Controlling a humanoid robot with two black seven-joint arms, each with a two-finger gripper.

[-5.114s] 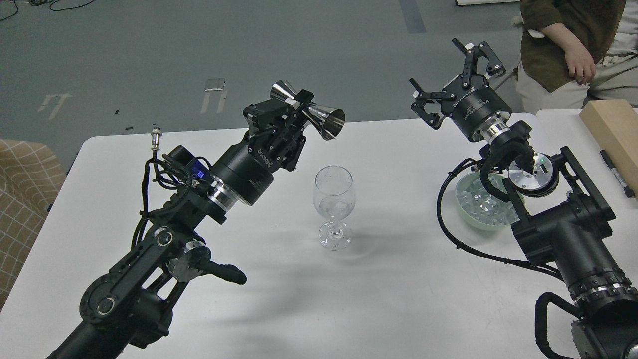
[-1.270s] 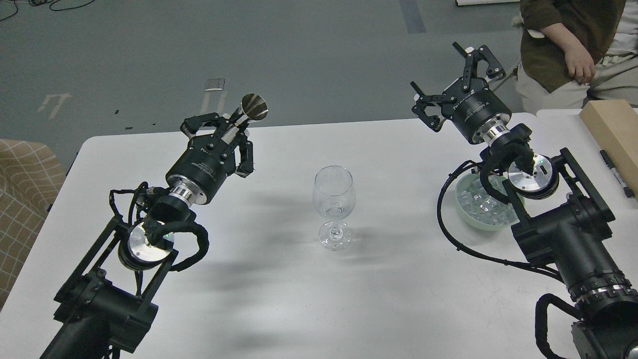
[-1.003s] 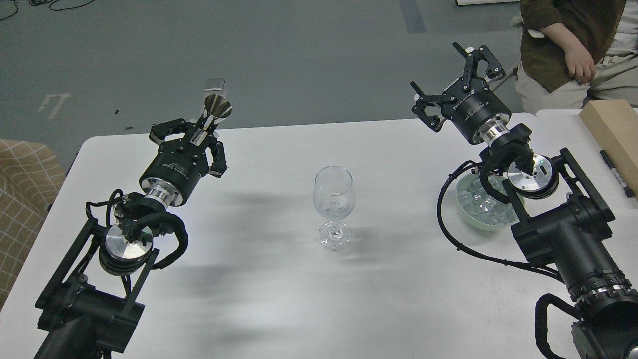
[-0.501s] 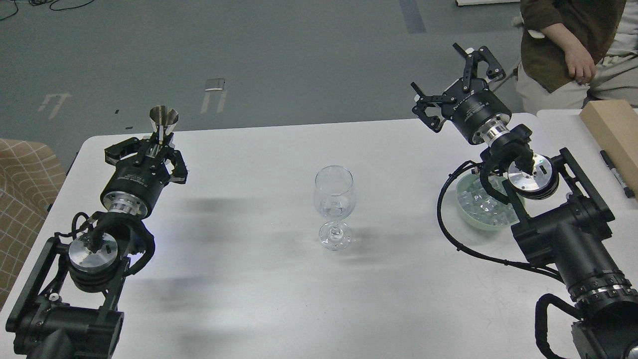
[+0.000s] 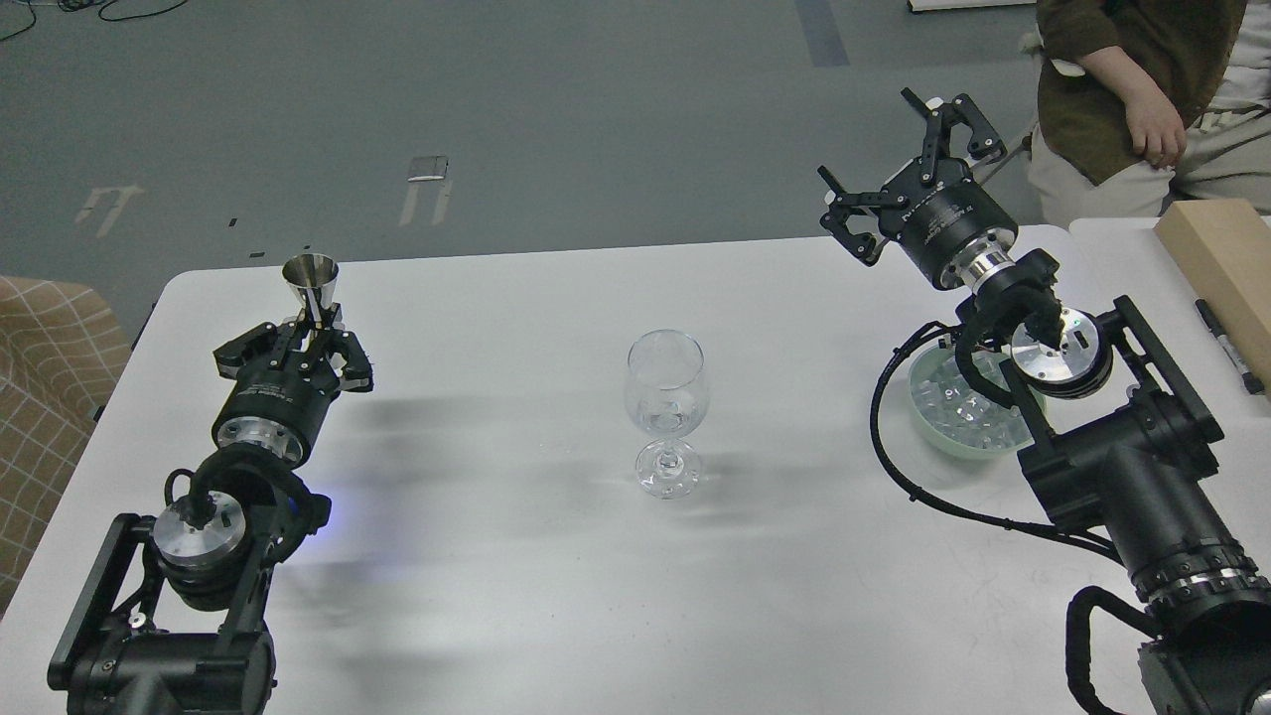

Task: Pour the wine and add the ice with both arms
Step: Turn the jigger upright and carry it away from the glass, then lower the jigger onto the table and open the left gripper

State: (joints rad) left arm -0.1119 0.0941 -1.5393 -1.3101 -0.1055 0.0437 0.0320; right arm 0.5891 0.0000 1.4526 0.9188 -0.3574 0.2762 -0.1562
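A clear stemmed wine glass [image 5: 665,397] stands upright in the middle of the white table [image 5: 516,596]. I cannot make out any wine in it. My left gripper [image 5: 298,348] is low at the table's far left, shut on the stem of an upright steel jigger [image 5: 311,281]. My right gripper [image 5: 889,159] hangs open and empty above the table's far right edge. Below its arm, a pale green bowl [image 5: 928,429] holds ice [image 5: 951,402], partly hidden by the wrist and cables.
A seated person [image 5: 1132,89] is at the back right. A wooden box [image 5: 1221,263] and a black marker [image 5: 1229,348] lie on a second table at the right. A checked cushion [image 5: 40,397] sits past the left edge.
My left arm swung away from above the glass to the far left and down. The jigger went from tipped over the glass to upright. The right arm stayed put.
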